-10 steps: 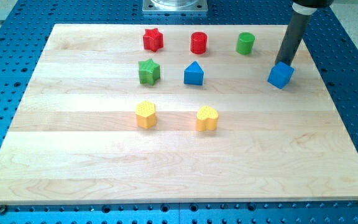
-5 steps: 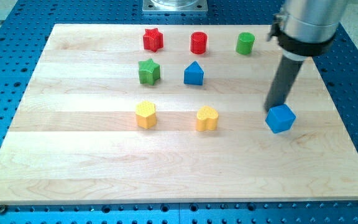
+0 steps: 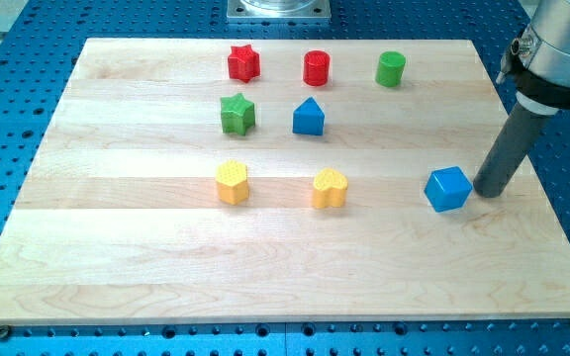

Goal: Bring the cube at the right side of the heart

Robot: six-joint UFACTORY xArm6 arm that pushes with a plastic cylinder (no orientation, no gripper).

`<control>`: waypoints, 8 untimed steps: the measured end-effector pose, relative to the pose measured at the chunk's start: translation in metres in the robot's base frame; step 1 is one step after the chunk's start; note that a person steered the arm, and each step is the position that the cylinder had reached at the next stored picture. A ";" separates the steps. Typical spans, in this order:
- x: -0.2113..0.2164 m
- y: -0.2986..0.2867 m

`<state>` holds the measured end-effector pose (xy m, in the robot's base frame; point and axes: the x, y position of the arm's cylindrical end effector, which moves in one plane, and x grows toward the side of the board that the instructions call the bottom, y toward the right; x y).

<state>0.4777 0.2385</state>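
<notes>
Nearest the bottom edge of the table (image 3: 117, 287) we see only bare wood. Farther up, a row of three blocks crosses the middle band: a yellow hexagonal block (image 3: 233, 182) left of centre, the yellow heart (image 3: 330, 188) just right of centre, and the blue cube (image 3: 448, 188) toward the right edge, roughly level with the heart and well apart from it on its right side.

My tip (image 3: 489, 191) rests on the table just beside the cube's right face, toward the right edge; whether it touches the cube we cannot tell. The dark rod rises from it, leaning to the upper right into the silver body near the top right corner. We carry no fingers, so nothing is grasped or released here; the rod simply stands next to the cube.

Beyond the middle row sit a green star (image 3: 237, 114) and a blue triangular block (image 3: 309, 117), side by side but apart. Closest to the top edge are a red star (image 3: 243, 63), a red cylinder (image 3: 317, 68) and a green cylinder (image 3: 391, 68), spaced in a line.
</notes>
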 end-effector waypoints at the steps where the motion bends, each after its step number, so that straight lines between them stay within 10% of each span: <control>1: 0.001 -0.006; 8: 0.045 -0.016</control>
